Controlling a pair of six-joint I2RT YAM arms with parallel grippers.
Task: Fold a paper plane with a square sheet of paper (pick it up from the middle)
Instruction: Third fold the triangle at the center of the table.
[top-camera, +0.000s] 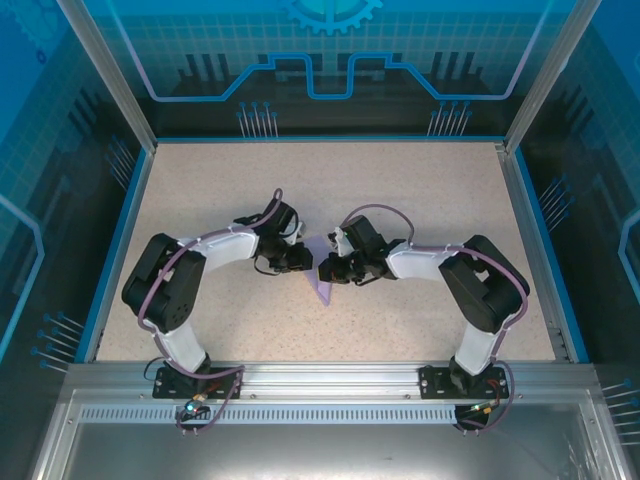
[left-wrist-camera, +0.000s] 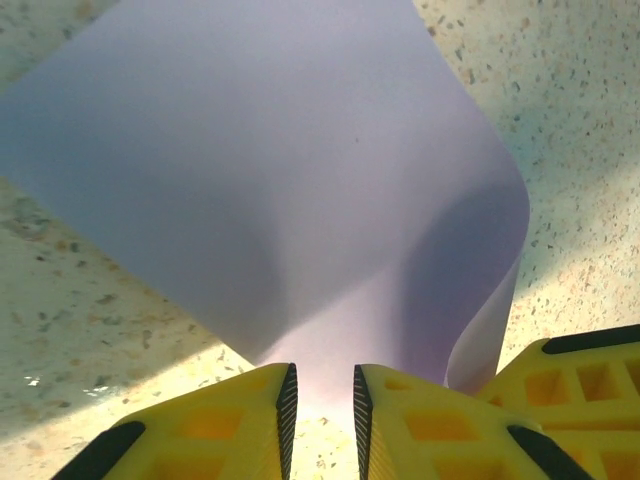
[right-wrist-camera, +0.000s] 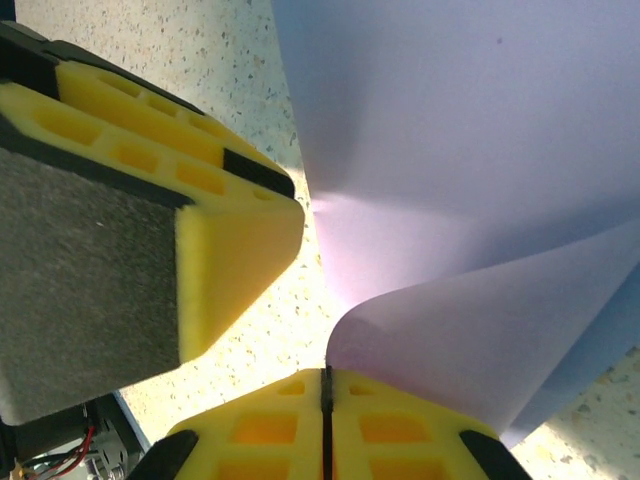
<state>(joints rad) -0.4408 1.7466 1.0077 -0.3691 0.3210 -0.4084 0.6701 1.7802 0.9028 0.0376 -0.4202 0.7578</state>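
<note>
Sheet (left-wrist-camera: 300, 200) reaches between left fingers (left-wrist-camera: 235, 425); right fingers (right-wrist-camera: 400, 430) pinch its curled edge.

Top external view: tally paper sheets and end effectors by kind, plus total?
End effectors: 2 (left end effector, right end effector)
Lavender square sheet of paper: 1
Total: 3

The whole surface (top-camera: 200, 190) is viewed steeply from above and behind the arm bases (top-camera: 190, 380). The wrist views are taken just behind the left claw (left-wrist-camera: 320, 385) and right claw (right-wrist-camera: 325, 385), close over the square sheet of paper (left-wrist-camera: 280, 170), shared by all three.
</note>
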